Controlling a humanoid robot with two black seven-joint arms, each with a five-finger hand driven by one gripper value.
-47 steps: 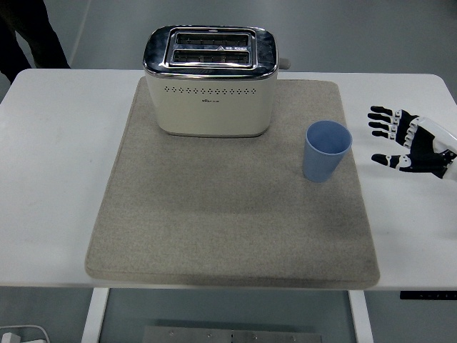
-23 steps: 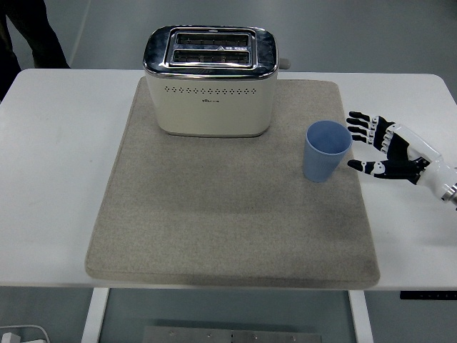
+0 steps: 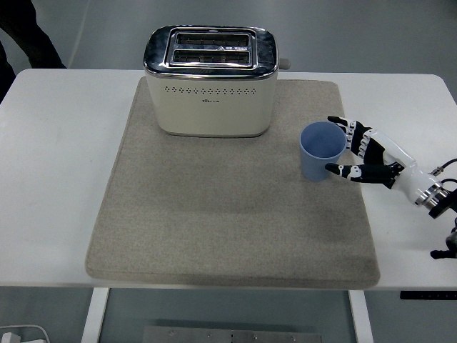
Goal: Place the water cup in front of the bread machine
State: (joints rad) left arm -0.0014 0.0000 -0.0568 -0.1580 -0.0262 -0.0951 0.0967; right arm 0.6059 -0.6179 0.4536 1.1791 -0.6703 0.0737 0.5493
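A blue cup (image 3: 318, 148) stands upright on the grey mat (image 3: 228, 214), to the right of the cream toaster (image 3: 211, 81) at the mat's back. My right hand (image 3: 343, 146) reaches in from the right edge and has its spread fingers (image 3: 341, 123) around the cup's right side, thumb at the front of the cup. The fingers touch or nearly touch the cup but have not curled tight on it. The left arm does not show.
The mat covers most of the white table (image 3: 57, 171). A person's dark clothing (image 3: 28, 32) shows at the top left corner, beyond the table.
My right hand has moved left across the table to the cup. The cup has shifted slightly left and leans a little.
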